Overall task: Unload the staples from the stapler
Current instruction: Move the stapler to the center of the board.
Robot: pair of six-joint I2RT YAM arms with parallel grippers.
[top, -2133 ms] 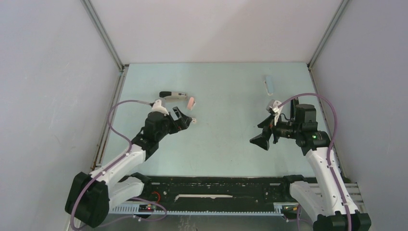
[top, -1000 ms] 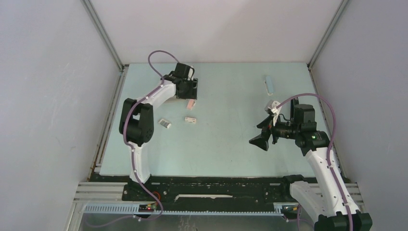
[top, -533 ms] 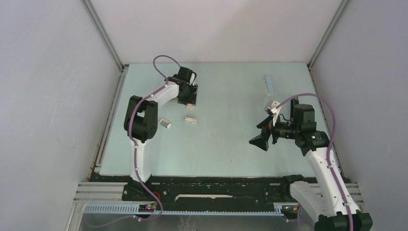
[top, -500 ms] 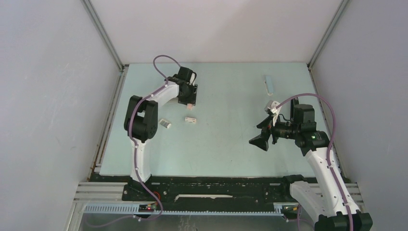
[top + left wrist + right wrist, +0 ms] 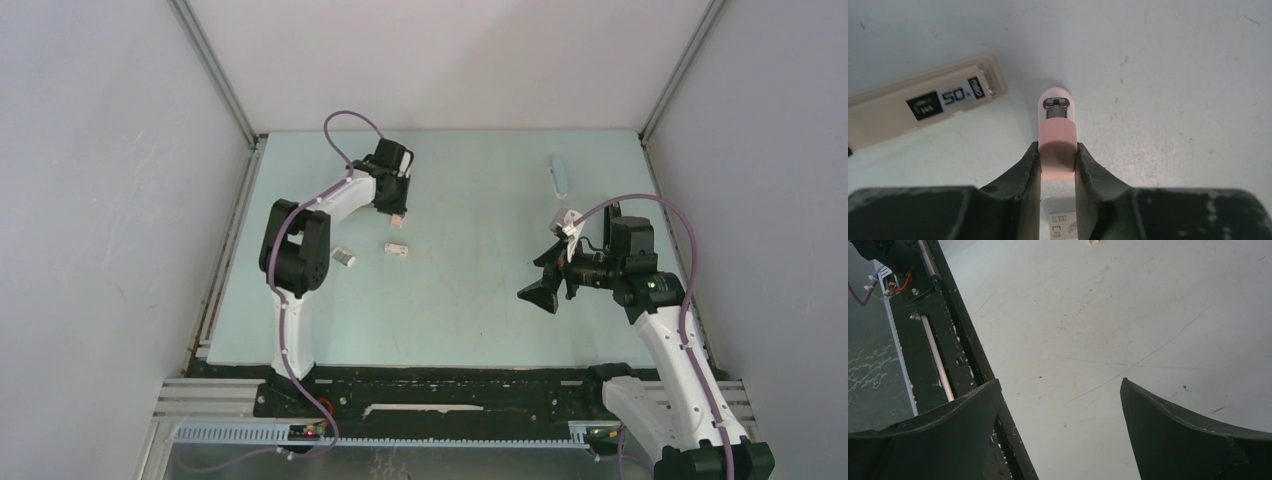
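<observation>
Far left, left gripper (image 5: 1058,161) clamping pink piece (image 5: 1058,136)

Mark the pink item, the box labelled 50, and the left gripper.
pink item (image 5: 1058,132), left wrist view, on its pink band ahead of the fingertips.
box labelled 50 (image 5: 923,107), left wrist view, on the label's dark end.
left gripper (image 5: 1058,150), left wrist view, midway between fingertips closed on the pink item.

"50" on label of beige box (image 5: 923,102)
</observation>
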